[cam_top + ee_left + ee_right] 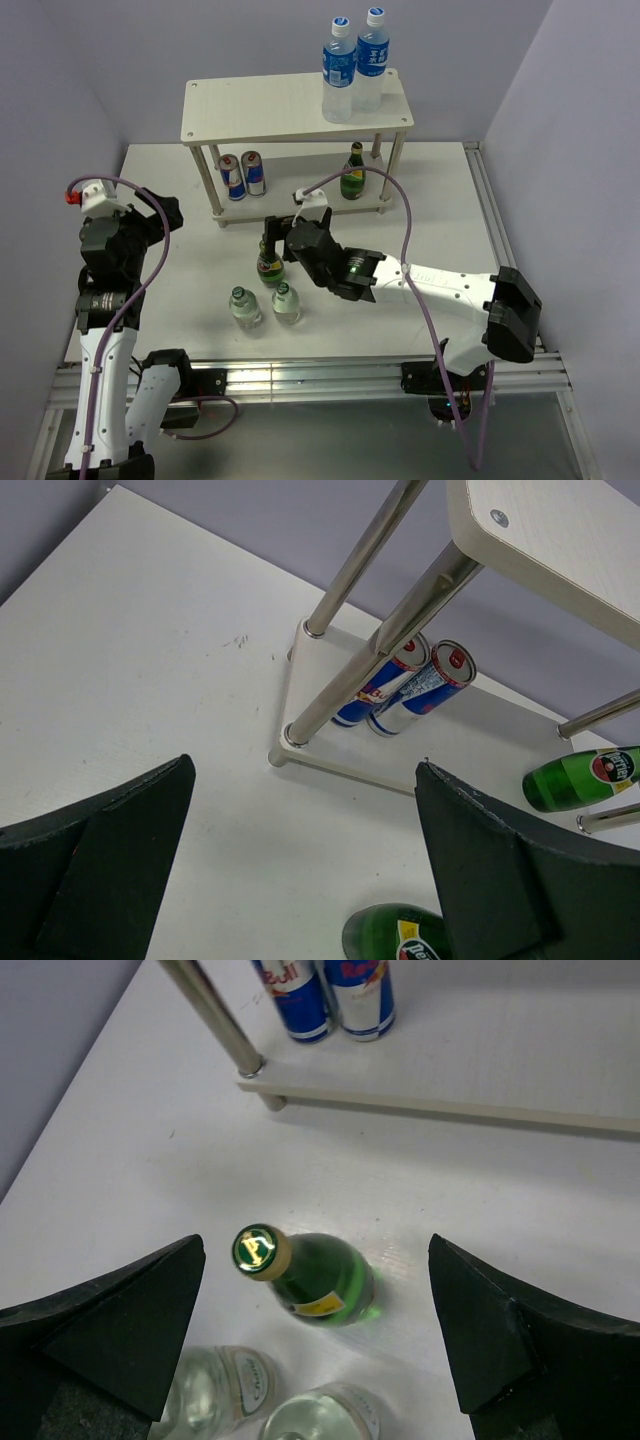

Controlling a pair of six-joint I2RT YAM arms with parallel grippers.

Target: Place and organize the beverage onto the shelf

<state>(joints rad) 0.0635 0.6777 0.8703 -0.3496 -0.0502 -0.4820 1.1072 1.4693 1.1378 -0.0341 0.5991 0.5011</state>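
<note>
Nearest the arm bases, two small clear bottles (245, 307) stand upright side by side on the desk (440, 230). Just behind them, an upright green bottle (325, 1280) with a gold cap is the one in play. It looks like full glass: probably weighty for its size, rigid, smooth enough to slip, and liable to break or topple if knocked, with most of its weight in the wide body below a thin neck. The safest hold is judged to be across the body at or just above the label, not on the neck or cap. The right arm reaches low across the desk from its base at the right, wrist pitched down over that bottle. The right fingers (110, 1330) stand wide apart, still short of it, touching nothing. At the left, the other arm is folded upright over its base, its wrist aimed at the shelf's near left corner. The left fingers (100, 850) are likewise spread wide, with only bare desk between them. Beyond, the shelf (260, 105) stands at the back of the desk. On its lower board, two blue-and-silver cans (241, 176) sit at the left and a second green bottle (353, 172) at the right, leaving room between. On the top board, two water bottles (352, 70) with blue labels stand touching near the right end. Headroom under the top board looks tight for a tall bottle.
</note>
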